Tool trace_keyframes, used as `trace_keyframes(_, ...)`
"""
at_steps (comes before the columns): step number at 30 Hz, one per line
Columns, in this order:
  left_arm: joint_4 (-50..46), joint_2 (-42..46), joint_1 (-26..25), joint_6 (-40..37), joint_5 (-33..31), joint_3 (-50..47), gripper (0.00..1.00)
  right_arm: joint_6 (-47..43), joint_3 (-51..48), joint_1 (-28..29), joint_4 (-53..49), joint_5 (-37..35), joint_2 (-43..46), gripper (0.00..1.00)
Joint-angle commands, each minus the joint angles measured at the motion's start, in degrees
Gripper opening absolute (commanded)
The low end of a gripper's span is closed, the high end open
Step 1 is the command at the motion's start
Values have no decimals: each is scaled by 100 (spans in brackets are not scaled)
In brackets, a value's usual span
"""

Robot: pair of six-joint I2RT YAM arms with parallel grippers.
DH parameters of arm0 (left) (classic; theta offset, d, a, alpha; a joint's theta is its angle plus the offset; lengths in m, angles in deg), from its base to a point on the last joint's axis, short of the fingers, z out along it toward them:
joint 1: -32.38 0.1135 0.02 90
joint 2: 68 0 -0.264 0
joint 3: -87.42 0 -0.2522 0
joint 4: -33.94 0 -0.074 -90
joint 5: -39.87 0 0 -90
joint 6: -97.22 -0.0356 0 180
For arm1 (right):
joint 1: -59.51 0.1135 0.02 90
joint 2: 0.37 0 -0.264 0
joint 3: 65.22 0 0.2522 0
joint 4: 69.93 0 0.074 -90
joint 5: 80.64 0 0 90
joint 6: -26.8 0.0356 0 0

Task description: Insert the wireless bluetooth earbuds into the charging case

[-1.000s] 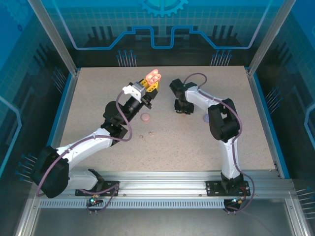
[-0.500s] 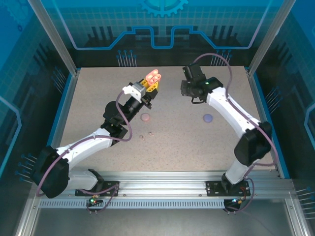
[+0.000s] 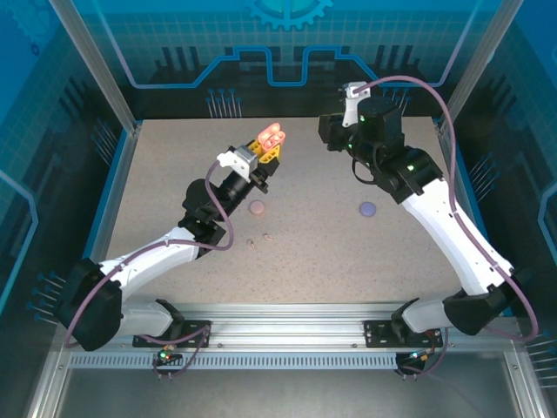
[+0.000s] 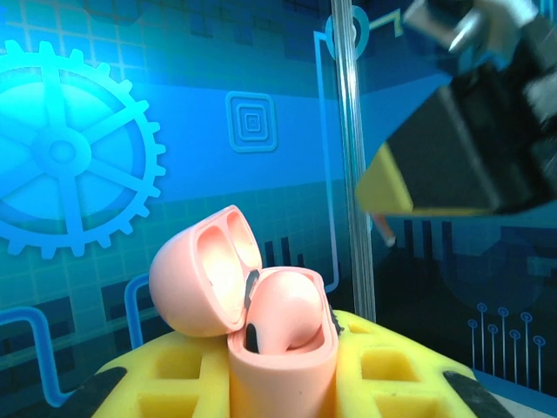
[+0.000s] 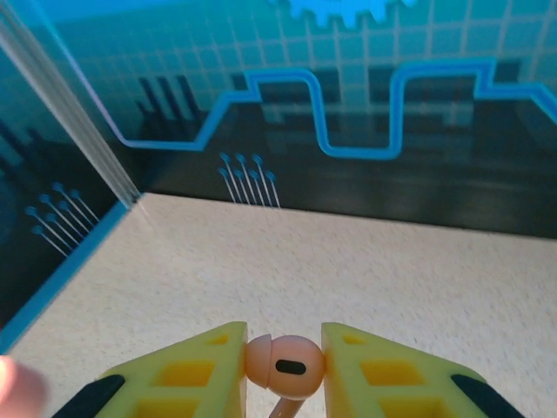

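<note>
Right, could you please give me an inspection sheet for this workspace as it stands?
Surface: speckled beige table, no spills seen.
Job's things: open coral case held by left claw; coral earbud held by right claw; pink case and purple case closed on the table.
Clutter: two tiny bits near the pink case, too small to identify.
Claws: left shut on the case, right shut on the earbud.
Cables: a purple cable loops along each arm.
Surroundings: blue printed panels, aluminium frame.

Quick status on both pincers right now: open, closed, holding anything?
Left pincer: closed on the charging case, whose lid is flipped open.
Right pincer: closed on an earbud, pinched between its pads.
</note>
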Motion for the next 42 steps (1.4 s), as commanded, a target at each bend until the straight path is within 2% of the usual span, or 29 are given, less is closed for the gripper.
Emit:
trace_keyframes(1,65,-25,-37,51,173,21,0,-307,-34,129,566,511,259,27)
trace_keyframes(14,-303,-139,-41,248,531,258,0,-1299,-1117,315,2077,1742,737,27)
trace_keyframes(18,-426,-139,-44,284,641,310,0,-1498,-1275,325,2252,1955,729,27)
trace_keyframes(42,-530,-139,-55,462,790,478,0,-1563,-1526,328,2438,2302,366,26)
